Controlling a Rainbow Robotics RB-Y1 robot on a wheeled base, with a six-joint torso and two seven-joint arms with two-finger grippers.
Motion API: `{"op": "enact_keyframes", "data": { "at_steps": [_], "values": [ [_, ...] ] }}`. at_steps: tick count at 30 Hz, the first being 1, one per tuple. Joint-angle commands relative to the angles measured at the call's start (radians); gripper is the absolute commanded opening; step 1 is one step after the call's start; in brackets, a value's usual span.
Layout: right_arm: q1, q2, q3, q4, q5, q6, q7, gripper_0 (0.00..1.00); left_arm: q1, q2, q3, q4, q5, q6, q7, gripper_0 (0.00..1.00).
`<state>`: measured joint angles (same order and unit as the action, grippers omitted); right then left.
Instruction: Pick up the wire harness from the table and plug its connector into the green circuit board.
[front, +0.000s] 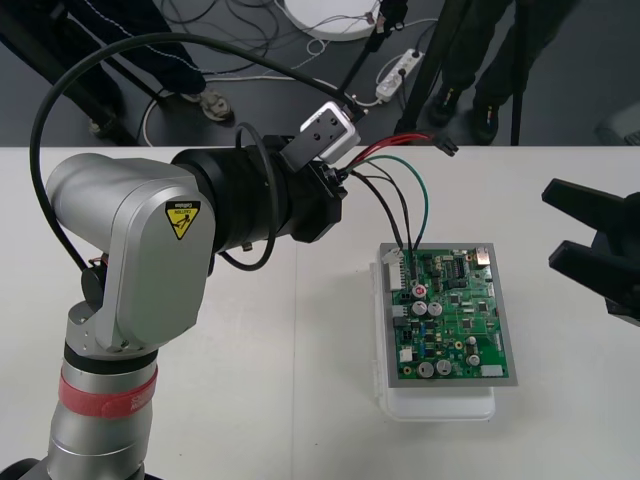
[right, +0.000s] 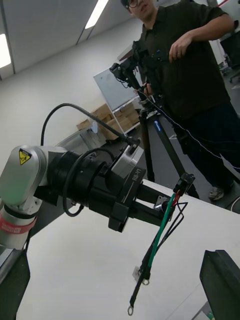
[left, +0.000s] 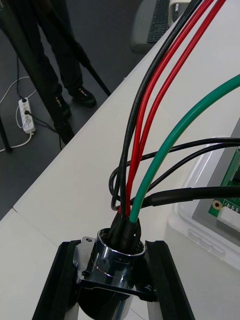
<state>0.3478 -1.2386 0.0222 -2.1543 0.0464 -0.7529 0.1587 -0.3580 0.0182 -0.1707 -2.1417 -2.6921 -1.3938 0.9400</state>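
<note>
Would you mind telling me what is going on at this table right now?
The robot's left gripper holds the wire harness by its metal socket, fingers shut on it, above the table beside the green circuit board. The green and black wires droop toward the board's far left corner. The red wires lead to the small black plug, which is not in the board. The right gripper sits open at the right.
</note>
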Motion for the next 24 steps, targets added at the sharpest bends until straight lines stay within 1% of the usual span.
{"op": "enact_keyframes", "data": {
  "at_steps": [1, 5, 8, 9, 11, 12, 17, 23, 24],
  "values": [
    [0.017, 0.030, -0.044, -0.090, -0.010, 0.109, -0.039, 1.00, -0.027, -0.027, -0.001, -0.037, -0.005, 0.059, 0.080, 0.00],
    [0.016, 0.047, -0.053, -0.144, -0.011, 0.210, -0.051, 1.00, -0.027, -0.029, -0.001, -0.037, -0.005, 0.058, 0.083, 0.00],
    [0.014, 0.059, -0.056, -0.211, -0.030, 0.339, -0.065, 1.00, -0.027, -0.029, -0.001, -0.037, -0.005, 0.058, 0.086, 0.00],
    [0.016, 0.061, -0.056, -0.223, -0.034, 0.362, -0.067, 1.00, -0.027, -0.029, -0.001, -0.037, -0.005, 0.058, 0.086, 0.00],
    [0.011, 0.067, -0.056, -0.271, -0.046, 0.458, -0.071, 1.00, -0.027, -0.029, -0.001, -0.037, -0.005, 0.059, 0.089, 0.00],
    [0.010, 0.070, -0.056, -0.280, -0.049, 0.481, -0.073, 1.00, -0.027, -0.029, -0.001, -0.037, -0.005, 0.059, 0.089, 0.00],
    [-0.001, 0.099, -0.056, -0.358, -0.059, 0.681, -0.082, 1.00, -0.027, -0.029, -0.007, -0.037, -0.005, 0.087, 0.094, 0.00],
    [-0.012, 0.099, -0.033, -0.432, -0.074, 0.862, -0.091, 1.00, -0.029, -0.029, -0.020, -0.037, -0.005, 0.118, 0.102, 0.00],
    [-0.016, 0.099, -0.028, -0.435, -0.074, 0.874, -0.091, 1.00, -0.029, -0.029, -0.020, -0.037, -0.005, 0.121, 0.105, 0.00]
  ]
}}
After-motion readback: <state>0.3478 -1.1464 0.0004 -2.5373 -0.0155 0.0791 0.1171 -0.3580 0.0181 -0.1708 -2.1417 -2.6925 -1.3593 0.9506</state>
